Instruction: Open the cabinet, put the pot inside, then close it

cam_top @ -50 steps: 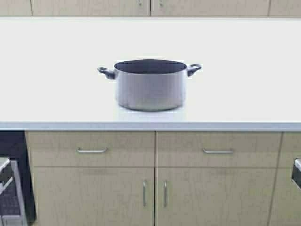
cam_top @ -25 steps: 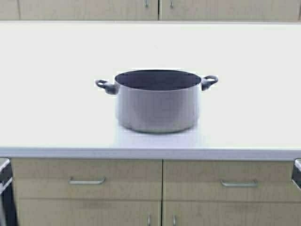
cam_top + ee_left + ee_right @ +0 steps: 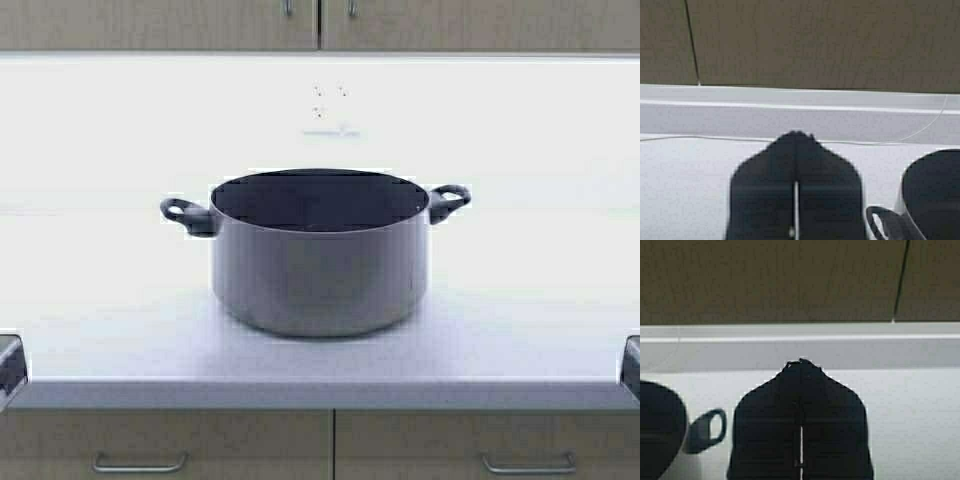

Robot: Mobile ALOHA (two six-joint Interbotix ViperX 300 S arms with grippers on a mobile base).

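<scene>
The white countertop (image 3: 100, 300) runs below the closed cabinet (image 3: 318, 25), whose two slim handles meet at the door seam. The pot (image 3: 318, 260) stands upright mid-counter near the front edge. The left gripper (image 3: 796, 145) and right gripper (image 3: 801, 371) flank it high above the counter, each with fingers pressed together

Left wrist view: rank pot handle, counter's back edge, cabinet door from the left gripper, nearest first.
From the left gripper, jaws shut:
1. Pot handle, right beside the gripper, on the pot.
2. Counter's back edge, straight ahead across the bare white top.
3. Cabinet door, beyond that edge, farthest.
</scene>
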